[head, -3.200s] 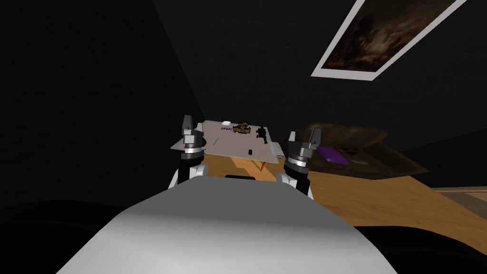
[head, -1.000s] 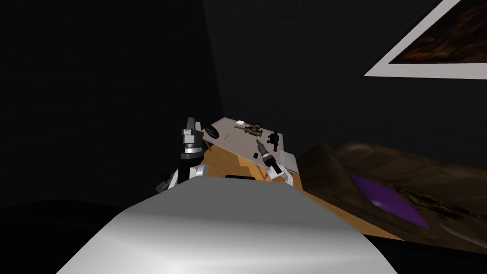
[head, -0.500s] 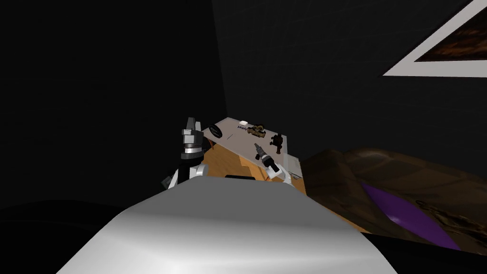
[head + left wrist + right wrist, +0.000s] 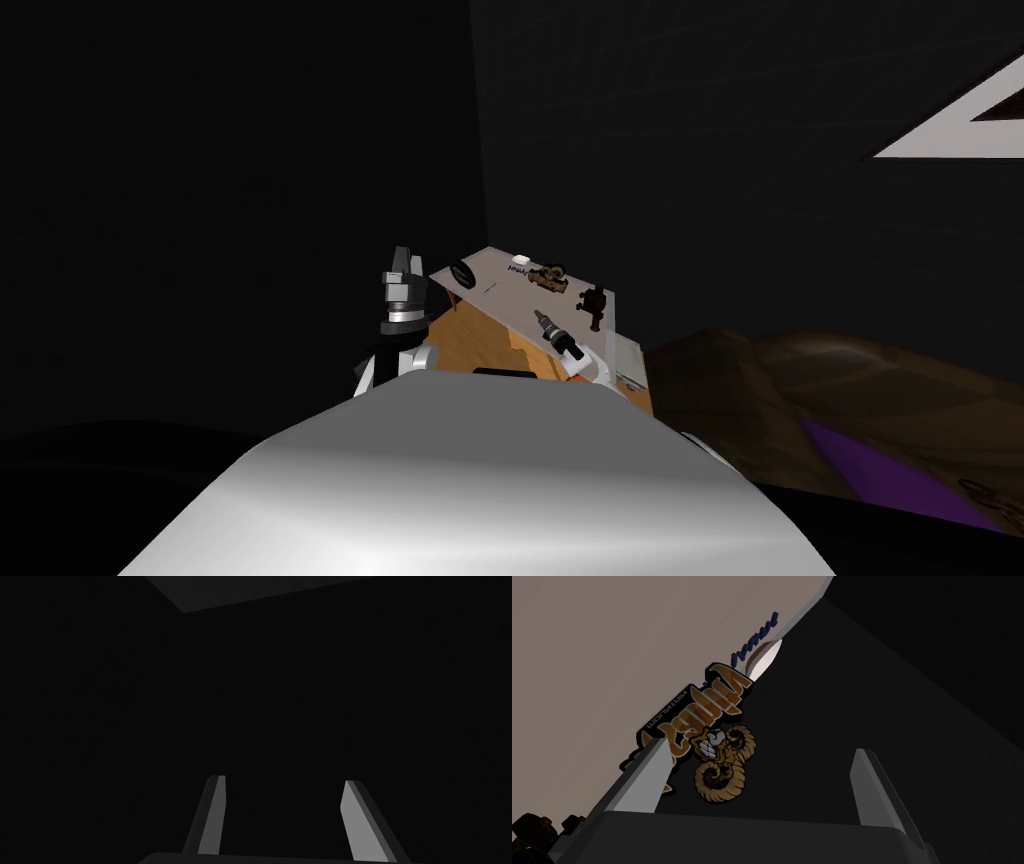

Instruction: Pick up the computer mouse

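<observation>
Two spread, empty: left gripper [image 4: 283, 778], right gripper [image 4: 762, 748] | ram emblem [image 4: 722, 763] before right gripper | white mouse [image 4: 766, 657] beyond it

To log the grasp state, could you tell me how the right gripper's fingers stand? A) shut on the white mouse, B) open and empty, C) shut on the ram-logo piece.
B: the right gripper stands wide open with nothing pressed between its blades; the ram-logo piece lies beyond it, and the white mouse farther on.
</observation>
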